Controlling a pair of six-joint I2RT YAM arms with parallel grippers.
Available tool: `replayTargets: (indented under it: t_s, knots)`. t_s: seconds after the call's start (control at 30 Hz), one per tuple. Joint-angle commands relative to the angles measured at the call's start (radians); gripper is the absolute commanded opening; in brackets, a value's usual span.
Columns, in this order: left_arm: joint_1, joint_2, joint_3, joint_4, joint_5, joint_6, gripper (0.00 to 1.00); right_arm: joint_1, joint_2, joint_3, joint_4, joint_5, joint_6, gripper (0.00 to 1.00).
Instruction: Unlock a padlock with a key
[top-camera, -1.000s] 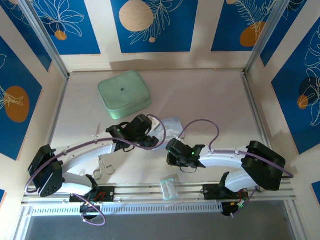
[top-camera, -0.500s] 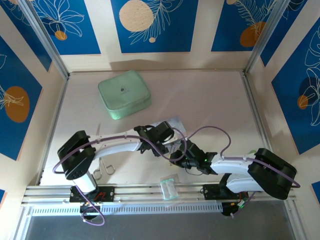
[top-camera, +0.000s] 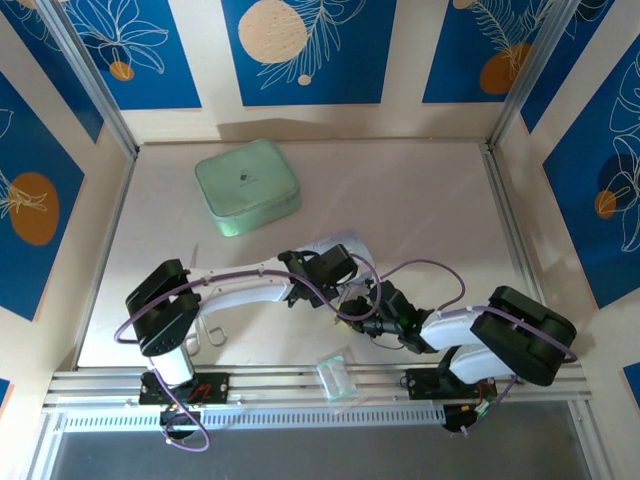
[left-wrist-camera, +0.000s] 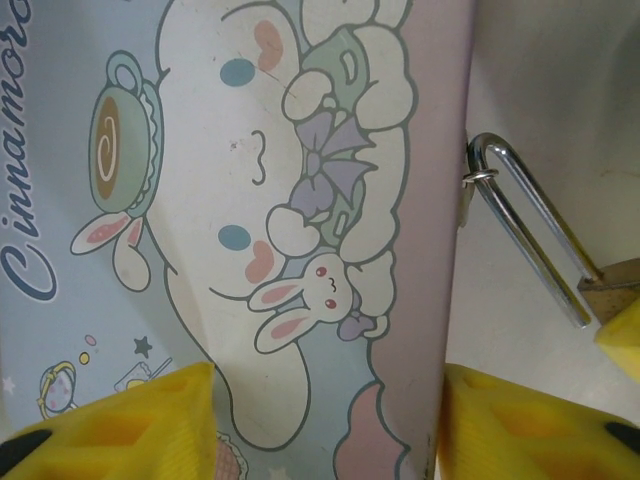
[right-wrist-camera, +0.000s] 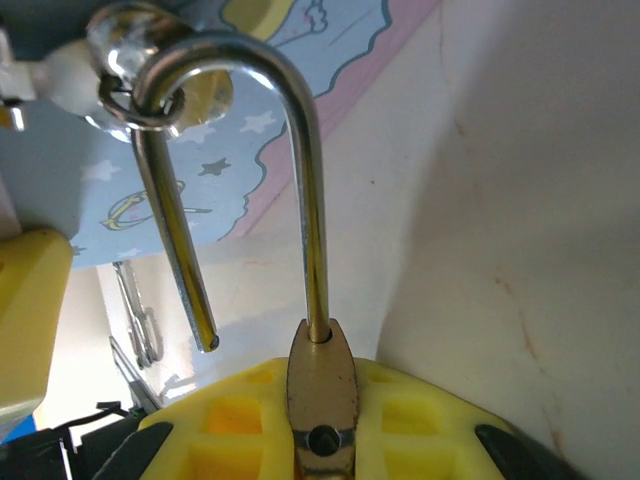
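Swinging in from 9 o'clock, the left arm (top-camera: 250, 285) had carried the left jaws over the cartoon box (left-wrist-camera: 250, 200), at 10 o'clock of the right jaws. They stood apart, with the box's edge between the pads. The right jaws were clamped on the padlock (right-wrist-camera: 313, 260) near 6 o'clock on the tabletop (top-camera: 430, 200), its body pinched and its shackle pointing away. One shackle leg hung free of the body, so the lock looked already open. I could not make out the key; a small ring (right-wrist-camera: 128, 100) sat on the shackle's bend.
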Motion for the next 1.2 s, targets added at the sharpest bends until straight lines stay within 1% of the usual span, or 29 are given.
replayTargets:
  t_s: [0.0, 0.13, 0.33, 0.5, 0.67, 0.87, 0.97, 1.07, 1.17]
  knots:
    - [-0.012, 0.054, -0.007, -0.111, 0.166, -0.066, 0.48, 0.005, 0.117, 0.016, 0.079, 0.178, 0.023, 0.06]
    - [-0.012, 0.065, 0.006, -0.134, 0.155, -0.088, 0.48, -0.009, 0.150, 0.026, 0.155, 0.204, 0.045, 0.06]
    - [-0.014, 0.082, 0.008, -0.135, 0.159, -0.080, 0.48, -0.055, 0.238, 0.051, 0.257, 0.171, 0.079, 0.06]
    - [-0.017, 0.089, 0.002, -0.145, 0.140, -0.075, 0.48, -0.064, 0.311, 0.048, 0.353, 0.183, 0.103, 0.06]
    - [-0.028, 0.084, -0.015, -0.138, 0.135, -0.075, 0.48, -0.086, 0.286, 0.040, 0.322, 0.190, 0.089, 0.06]
    - [-0.035, 0.084, -0.031, -0.135, 0.132, -0.090, 0.48, -0.147, 0.219, 0.024, 0.274, 0.166, 0.053, 0.06]
    - [-0.038, 0.082, -0.032, -0.132, 0.138, -0.096, 0.48, -0.170, 0.203, 0.020, 0.294, 0.163, 0.048, 0.06]
    - [-0.043, 0.084, -0.034, -0.126, 0.143, -0.099, 0.48, -0.197, 0.202, 0.025, 0.335, 0.132, 0.032, 0.06]
    - [-0.046, 0.085, -0.033, -0.131, 0.139, -0.104, 0.48, -0.218, 0.176, 0.032, 0.308, 0.118, 0.023, 0.05]
